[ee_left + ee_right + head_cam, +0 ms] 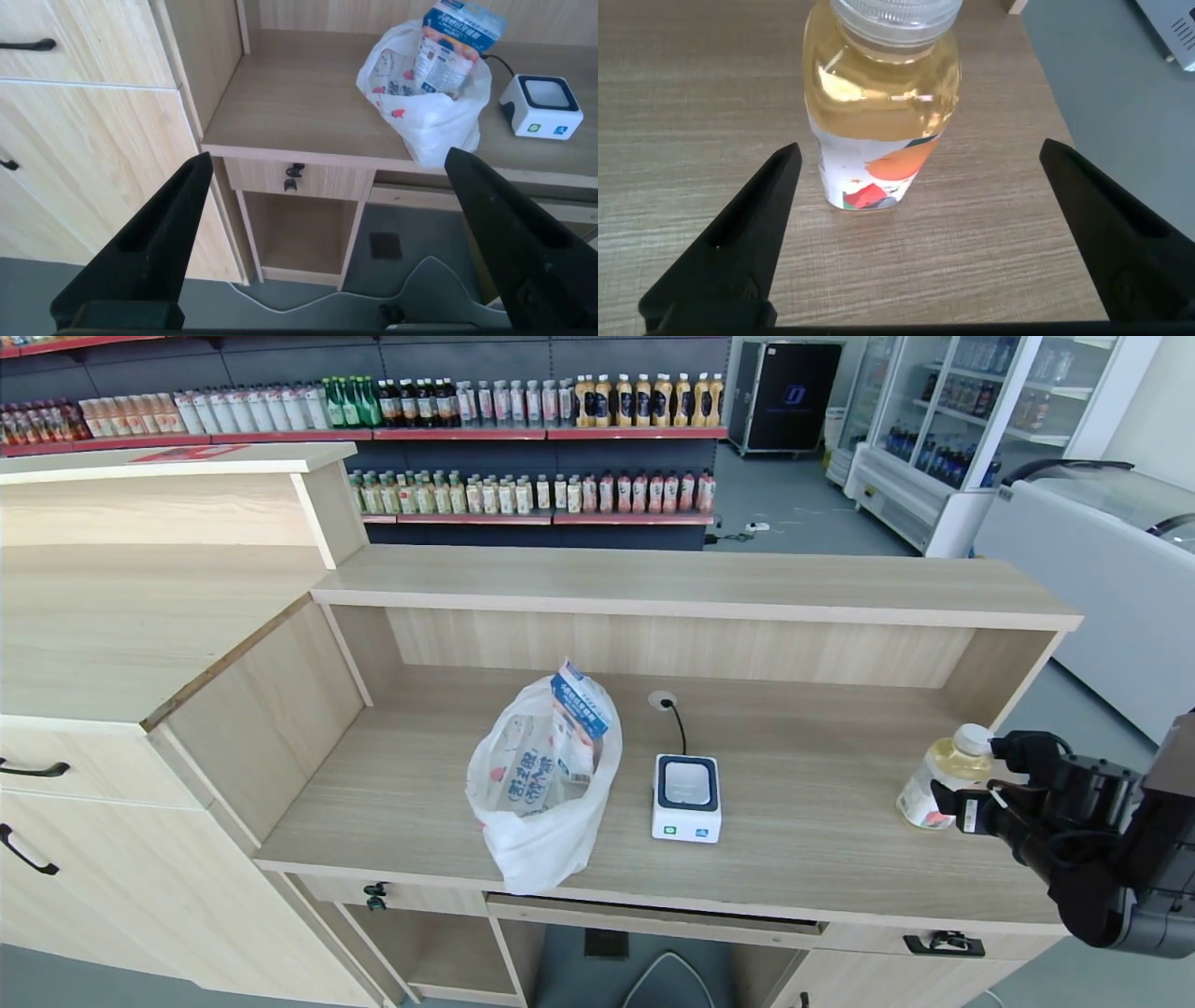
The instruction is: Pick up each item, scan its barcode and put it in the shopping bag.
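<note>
1. At the left, the left gripper [327, 161] is in front of the wooden checkout counter [822, 859], above its top and near its left corner. Its 2 dark fingers are spread wide with nothing between them.
2. On the counter top, left of centre and close to the front edge, the white plastic shopping bag [537, 812] stands with its mouth open.
3. A blue-and-white carton [581, 707] sticks out of the bag's mouth, tilted. More printed packaging shows through the thin plastic beneath it.
4. Just right of the bag and apart from it, the small white scanner [687, 796] sits with its dark window facing up. A black cable [678, 728] runs from the scanner's back to a round hole in the counter top.
5. Well apart from the scanner, at the counter's right end, a clear bottle [941, 775] of yellow liquid stands upright. It has a white cap and a white label with red and orange print.
6. At the far right, the right gripper [969, 767] is level with the bottle. Its 2 fingers are opened wide, 1 on either side of the bottle and touching neither side, and it holds nothing.
</note>
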Controlling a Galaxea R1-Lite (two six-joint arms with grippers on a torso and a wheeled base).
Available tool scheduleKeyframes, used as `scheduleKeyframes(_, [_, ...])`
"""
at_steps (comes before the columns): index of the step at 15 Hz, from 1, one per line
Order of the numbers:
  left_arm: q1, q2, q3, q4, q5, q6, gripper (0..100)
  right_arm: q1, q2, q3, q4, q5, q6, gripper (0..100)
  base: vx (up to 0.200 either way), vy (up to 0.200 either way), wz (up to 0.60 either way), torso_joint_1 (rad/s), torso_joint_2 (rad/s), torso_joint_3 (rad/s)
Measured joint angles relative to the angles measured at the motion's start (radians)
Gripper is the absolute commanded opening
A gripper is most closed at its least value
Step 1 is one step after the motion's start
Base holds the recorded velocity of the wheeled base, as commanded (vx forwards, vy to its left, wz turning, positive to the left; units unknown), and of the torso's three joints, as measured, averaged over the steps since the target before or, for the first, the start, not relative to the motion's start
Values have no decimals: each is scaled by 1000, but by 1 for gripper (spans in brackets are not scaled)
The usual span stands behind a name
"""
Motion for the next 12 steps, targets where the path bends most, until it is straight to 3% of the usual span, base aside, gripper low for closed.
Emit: scheduleKeyframes(12, [0,0,0,0,0,0,100,31,95,-127,-9,-39,15,100,0,0,0,0,0,0])
